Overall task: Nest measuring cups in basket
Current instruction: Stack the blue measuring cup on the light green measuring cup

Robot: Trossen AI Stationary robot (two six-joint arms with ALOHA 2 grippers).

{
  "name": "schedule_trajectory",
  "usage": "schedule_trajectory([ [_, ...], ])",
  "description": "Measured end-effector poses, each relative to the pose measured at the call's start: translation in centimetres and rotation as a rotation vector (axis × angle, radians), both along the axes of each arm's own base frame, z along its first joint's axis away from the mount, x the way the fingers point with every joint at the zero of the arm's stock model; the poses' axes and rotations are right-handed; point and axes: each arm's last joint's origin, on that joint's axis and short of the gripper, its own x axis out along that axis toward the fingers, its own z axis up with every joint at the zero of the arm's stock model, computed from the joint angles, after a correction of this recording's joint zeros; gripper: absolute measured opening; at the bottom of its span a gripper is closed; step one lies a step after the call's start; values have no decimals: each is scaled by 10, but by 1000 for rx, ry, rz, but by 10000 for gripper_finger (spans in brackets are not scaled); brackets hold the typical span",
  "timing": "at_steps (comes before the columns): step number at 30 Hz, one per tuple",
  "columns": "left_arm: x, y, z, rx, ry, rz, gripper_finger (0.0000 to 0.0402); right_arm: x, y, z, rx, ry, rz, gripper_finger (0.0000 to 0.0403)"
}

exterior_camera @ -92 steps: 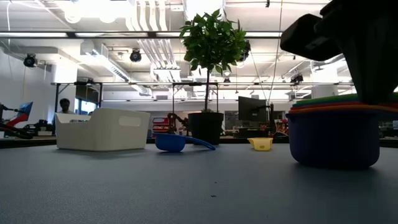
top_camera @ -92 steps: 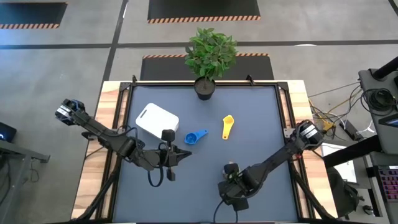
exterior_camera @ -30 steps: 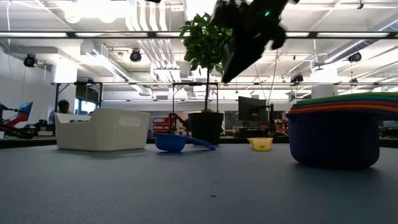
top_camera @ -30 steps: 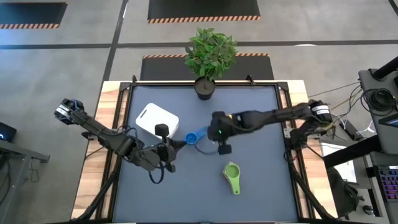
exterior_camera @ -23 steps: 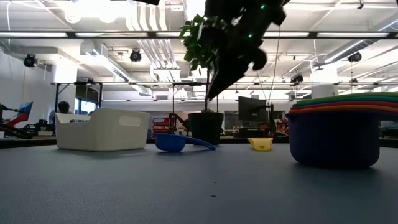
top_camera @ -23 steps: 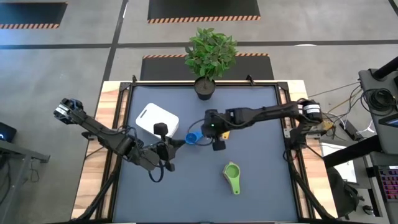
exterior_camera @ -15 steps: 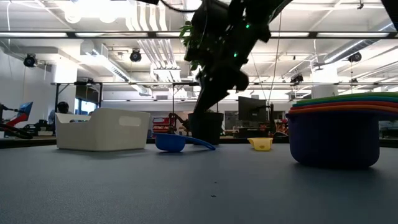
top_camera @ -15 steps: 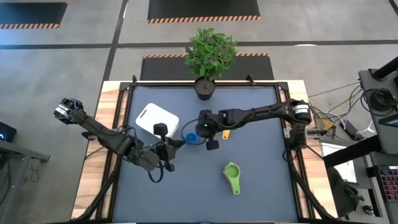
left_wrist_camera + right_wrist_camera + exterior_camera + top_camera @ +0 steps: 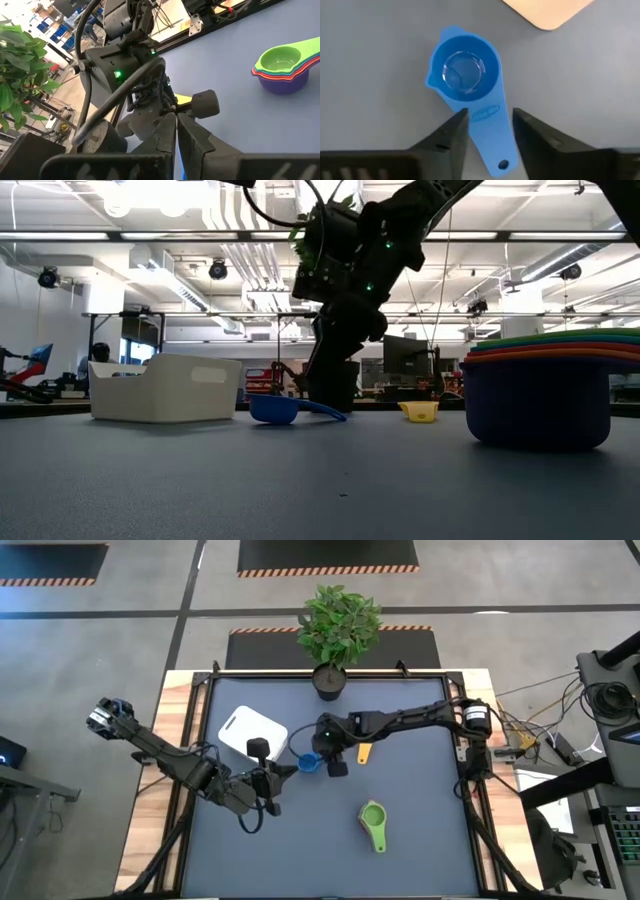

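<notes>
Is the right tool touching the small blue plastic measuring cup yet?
Apart. In the right wrist view, the right tool stands open with grey table visible between each finger and the blue measuring cup's handle.

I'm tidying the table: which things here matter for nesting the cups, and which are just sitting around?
Job:
blue cup, below the open right gripper
yellow cup
nested stack of cups, green on top
white basket

Lying about:
potted plant at the table's far edge
</notes>
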Motion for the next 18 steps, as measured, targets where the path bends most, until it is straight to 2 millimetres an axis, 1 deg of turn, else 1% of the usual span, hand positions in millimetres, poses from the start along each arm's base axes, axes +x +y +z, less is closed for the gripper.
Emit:
schedule_trajectory([
  [5, 0, 0, 0, 0, 0, 0, 0, 0, 0, 0, -13, -10, 19, 221],
  [9, 0, 0, 0, 0, 0, 0, 0, 2, 0, -9, -25, -2, 34, 264],
  [14, 0, 0, 0, 0, 0, 0, 0, 7, -1, -32, -22, 35, 38, 291],
  [16, 0, 0, 0, 0, 0, 0, 0, 9, -1, -42, -18, 55, 39, 294],
  [18, 0, 0, 0, 0, 0, 0, 0, 10, -1, -46, -21, 60, 44, 292],
])
